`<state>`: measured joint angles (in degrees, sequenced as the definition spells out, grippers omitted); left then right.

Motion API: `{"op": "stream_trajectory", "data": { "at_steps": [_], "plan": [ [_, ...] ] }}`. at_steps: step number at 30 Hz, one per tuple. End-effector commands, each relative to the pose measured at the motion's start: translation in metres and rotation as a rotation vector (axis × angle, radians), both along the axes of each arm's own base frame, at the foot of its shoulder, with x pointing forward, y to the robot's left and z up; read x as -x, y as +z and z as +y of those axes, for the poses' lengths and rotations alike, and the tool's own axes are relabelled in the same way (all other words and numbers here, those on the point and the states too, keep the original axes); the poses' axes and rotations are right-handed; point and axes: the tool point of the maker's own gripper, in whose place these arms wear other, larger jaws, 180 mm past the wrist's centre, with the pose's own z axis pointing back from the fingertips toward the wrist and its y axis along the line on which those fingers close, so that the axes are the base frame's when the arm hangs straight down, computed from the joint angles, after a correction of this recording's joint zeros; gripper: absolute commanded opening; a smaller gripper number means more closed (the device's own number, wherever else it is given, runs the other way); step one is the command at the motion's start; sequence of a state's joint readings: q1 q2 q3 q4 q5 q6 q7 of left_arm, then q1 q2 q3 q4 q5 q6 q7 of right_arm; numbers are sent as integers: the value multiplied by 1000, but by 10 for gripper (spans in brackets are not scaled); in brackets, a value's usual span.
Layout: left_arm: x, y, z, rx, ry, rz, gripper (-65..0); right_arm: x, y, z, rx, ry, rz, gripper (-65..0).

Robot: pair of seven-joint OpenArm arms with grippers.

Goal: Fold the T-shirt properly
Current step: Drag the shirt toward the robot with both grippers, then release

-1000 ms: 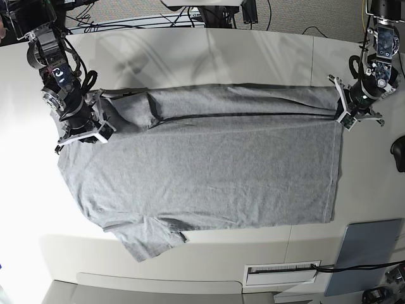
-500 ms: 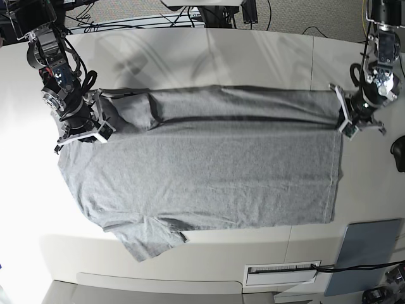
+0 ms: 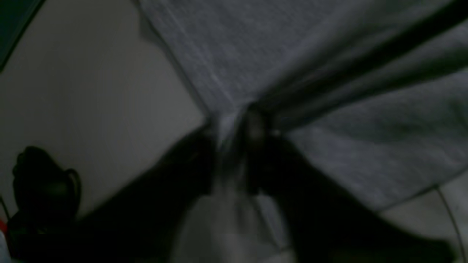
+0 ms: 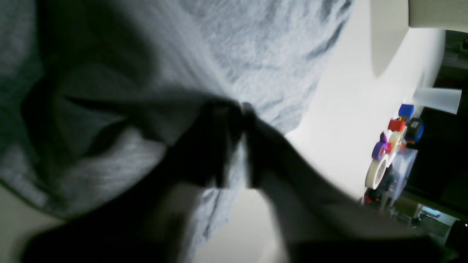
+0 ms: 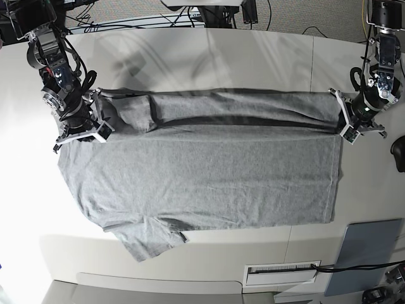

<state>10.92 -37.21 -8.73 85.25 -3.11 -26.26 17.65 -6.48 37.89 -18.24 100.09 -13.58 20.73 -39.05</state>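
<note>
One T-shirt (image 5: 202, 171) lies flat, its far edge folded over. Two grippers: left gripper (image 5: 347, 120) and right gripper (image 5: 95, 123) touch that fold's ends; grip unclear.

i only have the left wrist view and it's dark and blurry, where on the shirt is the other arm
observer: the right gripper is at the sleeve end of the large heather-grey cotton T-shirt, opposite the left gripper at the hem end.
operator: is the far side folded in
observer: yes, the far long edge lies doubled over as a folded band running the length of the shirt.
operator: near side too
observer: no, the near short sleeve sticks out flat past the body on the white table.
</note>
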Motion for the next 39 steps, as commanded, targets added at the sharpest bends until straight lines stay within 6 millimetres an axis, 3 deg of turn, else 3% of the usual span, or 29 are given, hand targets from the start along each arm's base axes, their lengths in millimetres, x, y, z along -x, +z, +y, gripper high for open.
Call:
{"op": "stream_trajectory", "data": {
  "at_steps": [1,3,4,10,14,17,20,24,27,31,39],
  "plan": [
    [-10,16,10,-18,8,-45,-413,-10,15,-7,21,-6,-47,-470],
    [-10,15,10,-19,9,-43,-348,-10,15,-7,22,-7,-47,-377],
    [-10,15,10,-20,9,-43,-342,-10,15,-8,22,-12,-50,-364],
    [-6,14,12,30,50,-5,-350,-13,22,-18,-66,-164,-108,-366],
    [-7,34,2,241,109,-42,-460,-10,25,-14,-205,-245,-121,-409],
    [-3,50,5,352,143,-65,-470,-5,33,-18,-251,-306,-158,-410],
    [5,52,13,453,236,-70,-473,5,30,-24,-361,-400,-158,-422],
    [13,40,-3,527,261,-74,-650,14,25,-26,-444,-475,-172,-634],
    [11,34,-15,554,277,-84,-650,15,19,-22,-462,-494,-169,-650],
    [10,24,-15,560,363,-90,-650,15,6,-23,-476,-515,-163,-650],
    [13,5,-35,544,364,-42,-650,11,-17,-40,-473,-582,-131,-650]
  ]
}}
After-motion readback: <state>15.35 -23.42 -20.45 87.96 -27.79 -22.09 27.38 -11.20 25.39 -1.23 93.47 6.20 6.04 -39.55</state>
